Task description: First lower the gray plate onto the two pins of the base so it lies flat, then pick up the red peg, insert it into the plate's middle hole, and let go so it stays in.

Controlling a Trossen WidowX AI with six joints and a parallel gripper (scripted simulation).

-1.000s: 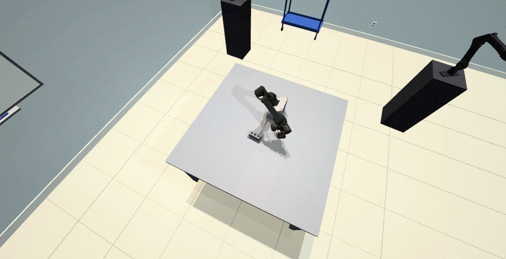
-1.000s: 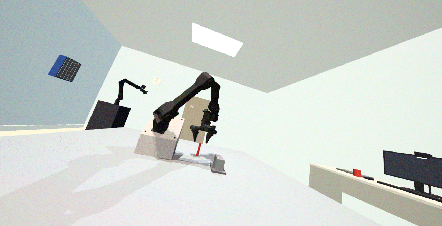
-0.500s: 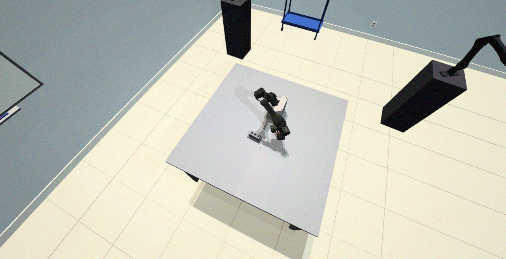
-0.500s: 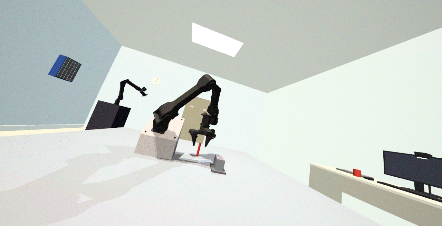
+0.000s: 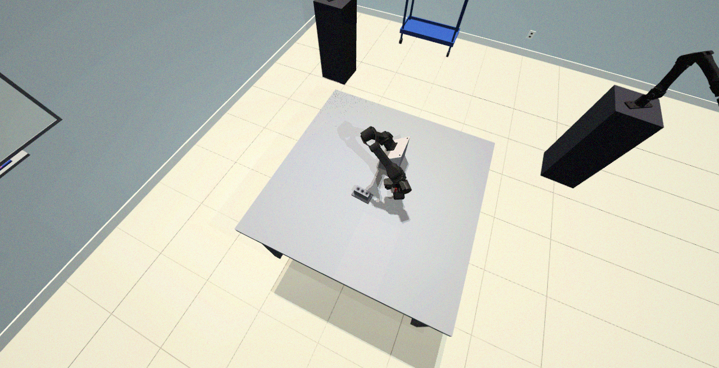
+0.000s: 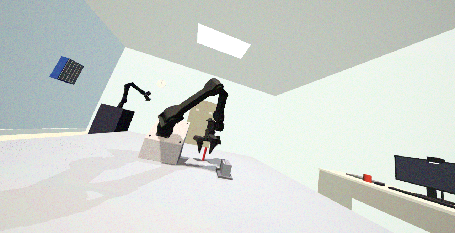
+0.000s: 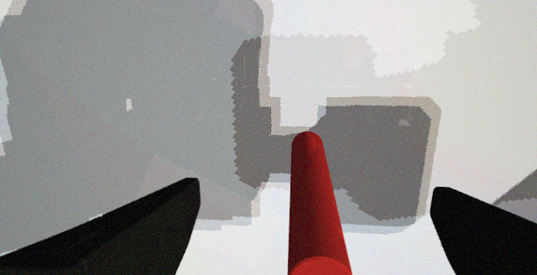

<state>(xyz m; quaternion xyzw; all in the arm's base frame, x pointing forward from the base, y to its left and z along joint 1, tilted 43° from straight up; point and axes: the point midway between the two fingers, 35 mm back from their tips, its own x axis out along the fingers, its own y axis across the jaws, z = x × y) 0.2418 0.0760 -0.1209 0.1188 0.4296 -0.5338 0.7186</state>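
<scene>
The red peg point(image 6: 204, 156) point(image 7: 312, 216) stands upright on the table. My gripper point(image 6: 204, 152) point(image 7: 311, 194) is open, pointing down, with its fingers on either side of the peg's upper part; gaps show on both sides in the wrist view. The gray plate point(image 5: 359, 193) point(image 6: 226, 169) appears as a block lying level on the base point(image 6: 224, 177), a thin dark flange at its foot. Three dark round spots show in a row along its top in the top view. The pins cannot be told apart from the holes. In that view the arm mostly covers the peg.
The arm's pale mount point(image 5: 400, 148) point(image 6: 170, 152) stands behind the peg on the light table point(image 5: 321, 245) point(image 6: 191, 206). The plate and base stand a short way from the gripper. Two black pedestals point(image 5: 335, 39) point(image 5: 600, 139) with other arms stand off the table.
</scene>
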